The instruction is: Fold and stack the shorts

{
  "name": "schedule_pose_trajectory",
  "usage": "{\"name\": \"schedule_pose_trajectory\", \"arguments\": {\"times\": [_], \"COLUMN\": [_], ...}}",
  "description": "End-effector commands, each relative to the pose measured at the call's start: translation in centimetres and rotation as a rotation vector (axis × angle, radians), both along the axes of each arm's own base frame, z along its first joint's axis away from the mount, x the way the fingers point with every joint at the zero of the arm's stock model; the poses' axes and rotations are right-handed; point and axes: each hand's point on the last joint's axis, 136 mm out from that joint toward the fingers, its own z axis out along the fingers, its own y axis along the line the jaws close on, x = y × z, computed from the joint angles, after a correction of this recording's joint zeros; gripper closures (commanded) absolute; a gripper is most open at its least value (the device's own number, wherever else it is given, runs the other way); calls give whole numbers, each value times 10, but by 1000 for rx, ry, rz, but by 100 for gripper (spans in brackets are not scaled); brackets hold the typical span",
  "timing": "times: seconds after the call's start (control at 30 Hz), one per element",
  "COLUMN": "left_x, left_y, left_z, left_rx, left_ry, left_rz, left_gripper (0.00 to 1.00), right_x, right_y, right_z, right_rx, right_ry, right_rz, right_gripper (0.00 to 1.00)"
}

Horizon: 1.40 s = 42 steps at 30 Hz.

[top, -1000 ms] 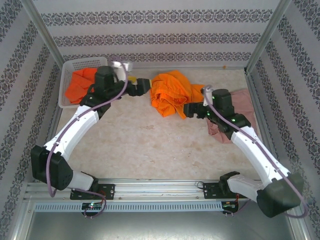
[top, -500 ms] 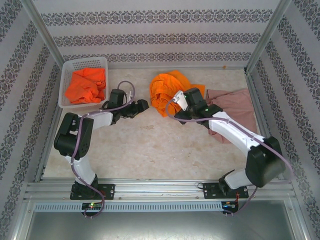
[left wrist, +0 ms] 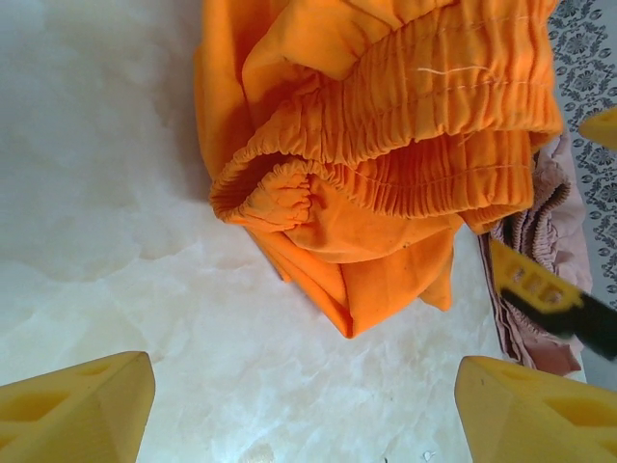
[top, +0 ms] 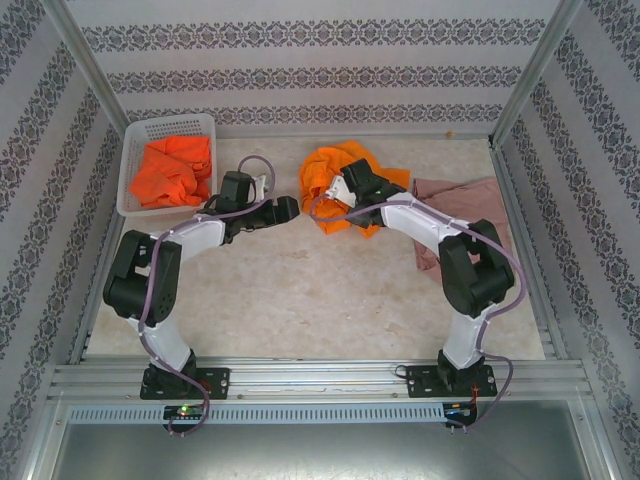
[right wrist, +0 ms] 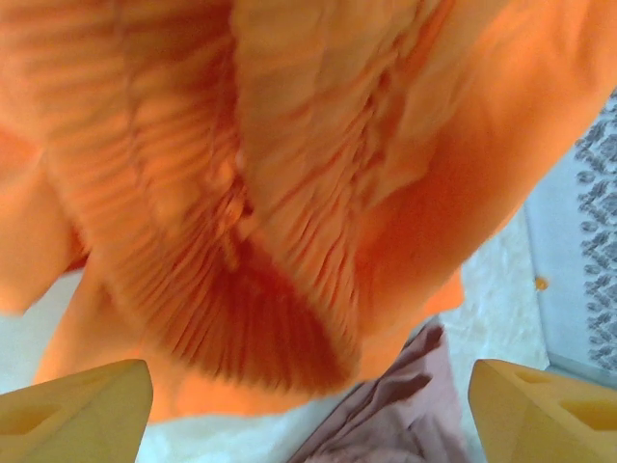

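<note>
- Two arms, one target: the crumpled orange shorts (left wrist: 386,145).
- Left end effector (left wrist: 304,405) has its fingers spread wide with nothing in them. The shorts lie straight ahead of it, a strip of bare bench (top: 300,290) between, and the gathered waistband runs crosswise to its reach.
- Right end effector (right wrist: 308,400) is just as wide open and empty, and hovers right over the same heap with cloth close ahead of its fingers. It's the nearer one, I'd say.
- Dusty pink shorts (top: 470,205) sit ahead and right of the left end effector, against the orange pair's edge.
- White basket (top: 127,185), holding another orange pair (top: 175,165), sits behind the left end effector, off to its left. Neither approach looks blocked.
</note>
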Motion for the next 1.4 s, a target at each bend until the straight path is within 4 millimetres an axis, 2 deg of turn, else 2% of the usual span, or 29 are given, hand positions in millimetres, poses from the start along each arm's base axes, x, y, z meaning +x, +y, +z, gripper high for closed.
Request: {"name": "schedule_pose_trajectory", "arguments": {"times": [0.0, 0.23, 0.3, 0.4, 0.53, 0.67, 0.87, 1.0, 1.13, 1.37], "left_x": [4, 8, 8, 10, 16, 23, 23, 14, 6, 13], "left_y": [9, 36, 37, 38, 43, 43, 12, -11, -22, -42], "left_z": [22, 42, 47, 48, 49, 42, 25, 5, -15, -21], "left_rx": [-16, -98, -111, -118, -129, -144, -194, -225, -259, -363], "left_ry": [-67, -121, -117, -71, -60, -21, 72, 155, 207, 257], "left_rz": [45, 233, 247, 269, 322, 362, 340, 334, 348, 304], "left_gripper": [18, 18, 18, 24, 25, 25, 25, 28, 29, 25], "right_x": [16, 4, -3, -18, -47, -83, -123, -131, -133, -132], "right_y": [0, 12, 11, 7, -2, -11, -29, -37, -33, -23], "right_z": [1, 14, 23, 41, 58, 56, 45, 41, 38, 34], "right_rx": [23, 149, 187, 248, 308, 314, 281, 285, 305, 303], "right_ry": [-12, -15, -26, -51, -61, -48, -44, -55, -44, -30], "right_rz": [-39, -62, -78, -98, -105, -95, -131, -171, -176, -155], "right_gripper": [34, 89, 100, 100, 100, 100, 100, 100, 100, 100]}}
